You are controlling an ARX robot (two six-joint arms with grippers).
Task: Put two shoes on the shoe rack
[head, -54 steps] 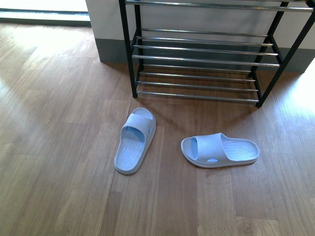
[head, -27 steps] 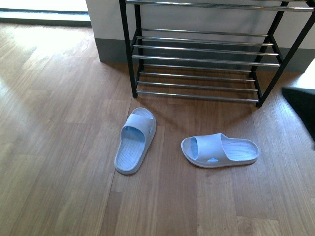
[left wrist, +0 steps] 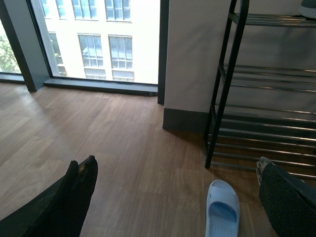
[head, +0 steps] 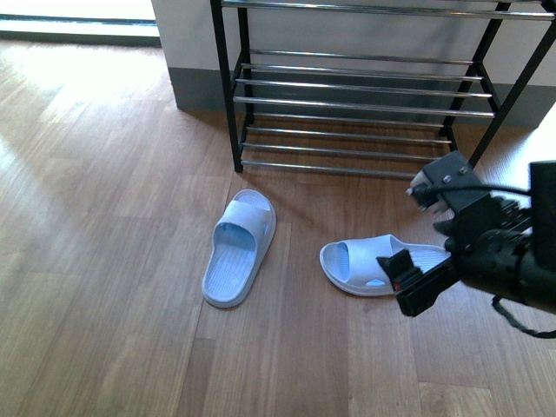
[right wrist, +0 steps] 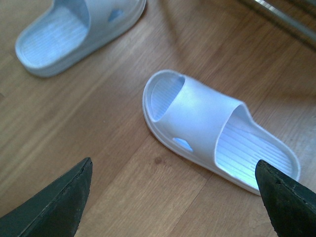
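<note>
Front view has both slides lying on the wooden floor (head: 104, 261) before the shoe rack (head: 356, 106), a low frame of black side posts and shiny chrome rods in tiers. The first sandal (head: 237, 252) lies just in front of the rack's left front leg, toe toward the rods and slightly angled. The second sandal (head: 365, 263) lies farther out from the rack, before its right half, turned sideways so its length runs parallel to the rods.

Both are pale blue rubber with a ribbed footbed, a broad smooth strap and a thick sole; the second one has a small oval vent in the side of its strap.

The right gripper (right wrist: 174, 163) hovers over the second sandal with its jaws spread wide and nothing grasped, the dark fingertips clear of the shoe. The left gripper (left wrist: 173, 165) is held off to the rack's left side, near a window (left wrist: 98, 39) and a pale wall (left wrist: 195, 54), its jaws likewise released and empty.
</note>
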